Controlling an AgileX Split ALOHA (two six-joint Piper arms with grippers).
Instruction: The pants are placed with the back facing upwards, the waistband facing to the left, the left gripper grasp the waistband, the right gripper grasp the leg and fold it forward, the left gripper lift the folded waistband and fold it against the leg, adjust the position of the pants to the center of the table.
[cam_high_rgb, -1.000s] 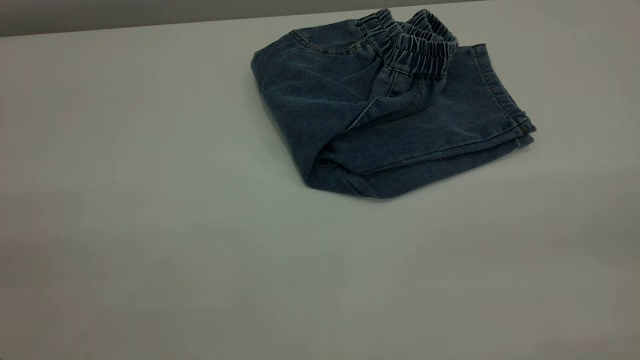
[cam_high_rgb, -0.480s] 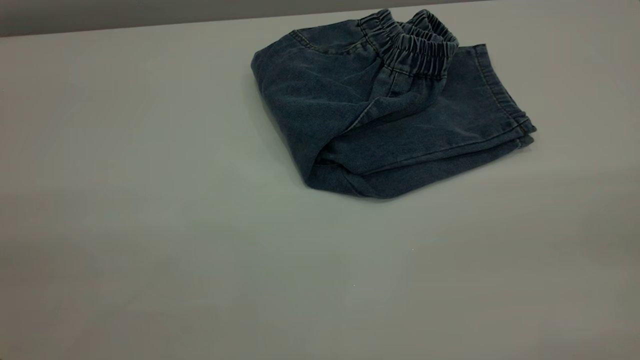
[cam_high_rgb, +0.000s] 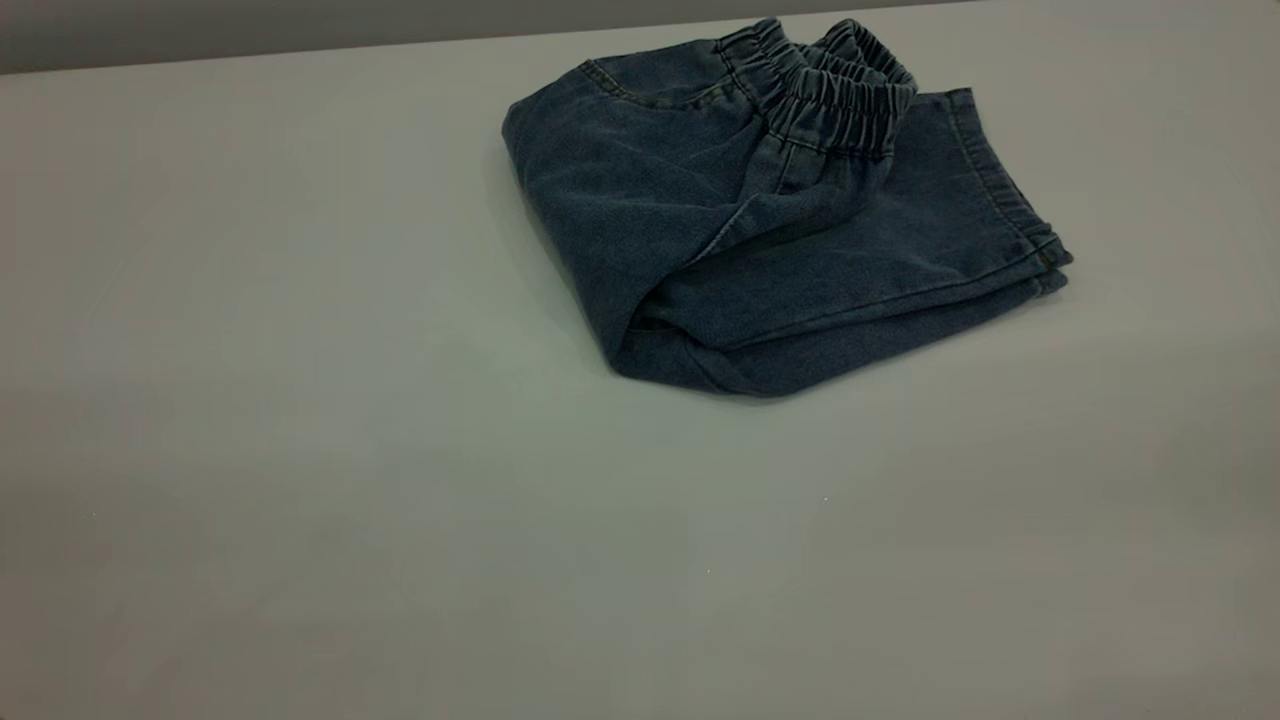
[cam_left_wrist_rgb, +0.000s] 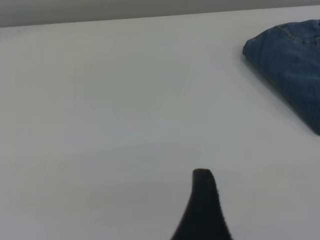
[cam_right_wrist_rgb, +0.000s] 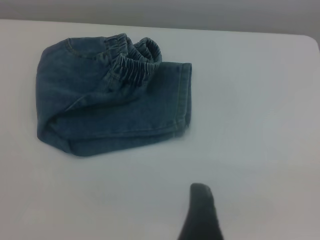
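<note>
table (cam_high_rgb: 300, 450): plain pale surface, fills nearly the whole exterior view; far edge runs just behind the pants.
pants (cam_high_rgb: 760, 220): blue denim, folded into a compact bundle, lying flat on the table. Sits toward the far edge and right of table centre. Also in the right wrist view (cam_right_wrist_rgb: 110, 95) in full, and in the left wrist view (cam_left_wrist_rgb: 292, 65) only as one rounded corner.
leg (cam_high_rgb: 900, 250): lower layer of the bundle, sticks out to the right of the waistband, hem stitching along its right end; layered edges stacked on the near side.
waistband (cam_high_rgb: 835, 85): gathered elastic, folded over on top of the leg, at the far side of the pants, bunched and slightly raised.
pocket seam (cam_high_rgb: 640, 95): curved stitching on the top panel, left of the waistband.
right gripper (cam_right_wrist_rgb: 201, 212): only one dark fingertip visible, over bare table, on the near side of the pants, well apart from them. Holding nothing visible; jaw width: cannot tell.
left gripper (cam_left_wrist_rgb: 202, 207): only one dark fingertip visible, over bare table, well apart from the pants' corner. Holding nothing visible; jaw width: cannot tell.
</note>
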